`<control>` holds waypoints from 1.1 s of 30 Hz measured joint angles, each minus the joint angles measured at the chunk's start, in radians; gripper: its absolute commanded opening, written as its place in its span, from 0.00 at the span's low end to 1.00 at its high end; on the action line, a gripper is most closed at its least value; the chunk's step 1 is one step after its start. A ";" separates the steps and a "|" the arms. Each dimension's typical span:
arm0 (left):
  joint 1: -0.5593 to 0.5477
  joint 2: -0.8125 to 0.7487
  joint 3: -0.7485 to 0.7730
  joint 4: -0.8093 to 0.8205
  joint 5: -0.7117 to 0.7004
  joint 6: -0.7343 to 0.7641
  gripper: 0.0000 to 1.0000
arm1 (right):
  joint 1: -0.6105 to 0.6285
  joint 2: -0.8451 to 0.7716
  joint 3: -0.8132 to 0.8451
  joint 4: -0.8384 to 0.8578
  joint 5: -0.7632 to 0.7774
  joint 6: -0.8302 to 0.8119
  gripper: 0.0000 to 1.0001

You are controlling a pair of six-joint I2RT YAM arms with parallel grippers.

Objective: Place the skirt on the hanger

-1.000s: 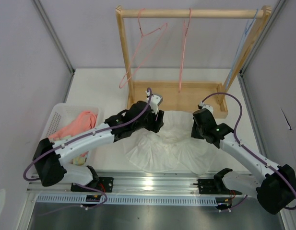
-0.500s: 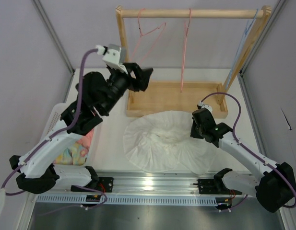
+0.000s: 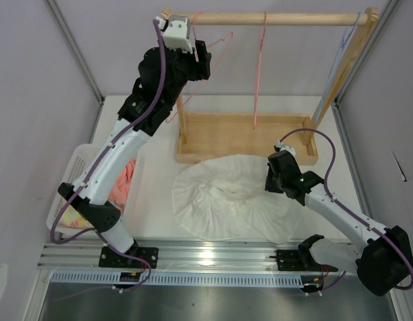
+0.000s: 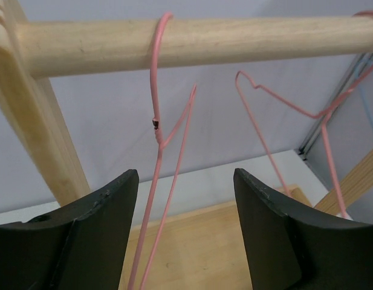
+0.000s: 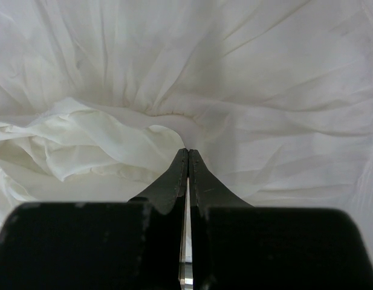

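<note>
The white crinkled skirt [image 3: 226, 197] lies spread flat on the table in front of the wooden rack. My right gripper [image 3: 274, 175] is shut at its right side; in the right wrist view its fingertips [image 5: 188, 152] pinch a fold of the skirt [image 5: 113, 78]. The pale salmon-pink hanger [image 3: 205, 48] hangs by its hook at the left end of the rod. My left gripper [image 3: 202, 61] is raised to it and open. In the left wrist view the hanger's two wires [image 4: 165, 130] run down between the spread jaws, nearer the left finger [image 4: 95, 223], untouched.
The wooden rack has a top rod [image 3: 293, 19] and a tray base [image 3: 239, 137]. A deeper pink hanger [image 3: 258, 73] hangs mid-rod and a light blue one [image 3: 345, 37] at the right. A white basket [image 3: 77, 167] with pink and yellow clothes stands at the left.
My left arm has left the skirt and swung up and back to the rod, its open gripper now around the pale hanger's wires. The right gripper and skirt have stayed put.
</note>
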 measured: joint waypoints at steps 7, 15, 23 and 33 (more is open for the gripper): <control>0.057 0.105 0.046 -0.020 0.040 0.000 0.69 | -0.010 0.000 0.000 0.000 -0.008 -0.013 0.00; 0.070 0.119 0.050 0.030 0.080 0.001 0.67 | -0.012 0.000 0.000 0.000 -0.013 -0.019 0.00; 0.072 0.160 0.064 0.052 0.099 0.010 0.66 | -0.019 0.000 0.000 0.000 -0.018 -0.020 0.00; 0.084 0.203 0.099 0.051 0.122 0.015 0.30 | -0.030 0.000 0.000 0.000 -0.023 -0.031 0.00</control>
